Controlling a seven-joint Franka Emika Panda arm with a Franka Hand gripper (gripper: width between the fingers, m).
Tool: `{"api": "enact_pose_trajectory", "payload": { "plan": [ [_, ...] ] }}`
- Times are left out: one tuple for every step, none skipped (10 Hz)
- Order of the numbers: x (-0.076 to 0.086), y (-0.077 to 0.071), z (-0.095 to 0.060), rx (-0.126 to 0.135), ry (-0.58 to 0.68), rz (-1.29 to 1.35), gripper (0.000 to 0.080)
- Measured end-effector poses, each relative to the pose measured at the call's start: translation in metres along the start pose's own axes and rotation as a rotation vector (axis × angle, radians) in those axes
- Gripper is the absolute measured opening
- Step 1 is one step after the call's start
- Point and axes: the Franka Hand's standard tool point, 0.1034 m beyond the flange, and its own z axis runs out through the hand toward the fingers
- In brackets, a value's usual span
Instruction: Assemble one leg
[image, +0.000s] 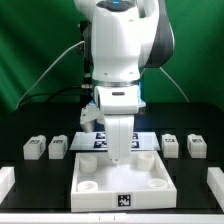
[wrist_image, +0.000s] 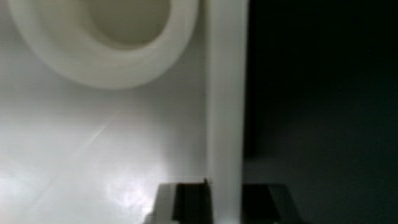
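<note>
Four small white legs with tags stand on the black table, two at the exterior view's left (image: 35, 148) (image: 58, 148) and two at its right (image: 170, 146) (image: 196, 146). The large white square tabletop (image: 100, 203) with a raised rim lies in front. My gripper (image: 121, 156) is down at the tabletop's back rim, away from all the legs. In the wrist view the two dark fingertips (wrist_image: 185, 203) sit against both sides of the rim (wrist_image: 222, 100), so the gripper (wrist_image: 224, 205) is shut on it. A round socket (wrist_image: 125, 40) shows on the tabletop's inner face. No leg shows in the wrist view.
The marker board (image: 92, 141) lies behind the tabletop, partly hidden by the arm. White blocks sit at the table's front corners, at the exterior view's left (image: 6, 180) and right (image: 216, 180). Four round sockets (image: 88, 185) (image: 160, 183) show inside the tabletop.
</note>
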Motion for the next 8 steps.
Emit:
{"api": "enact_pose_trajectory", "payload": {
  "plan": [
    [0.0,0.0,0.0,0.0,0.0,0.0,0.0058],
    [0.0,0.0,0.0,0.0,0.0,0.0,0.0058],
    [0.0,0.0,0.0,0.0,0.0,0.0,0.0058],
    [0.0,0.0,0.0,0.0,0.0,0.0,0.0058],
    [0.002,0.002,-0.001,0.0,0.0,0.009,0.0058],
    [0.01,0.01,-0.003,-0.007,0.004,0.014,0.0058],
    [0.022,0.019,-0.003,-0.013,0.012,0.018,0.0058],
    [0.037,0.031,-0.003,-0.011,0.02,0.028,0.0058]
  ]
}}
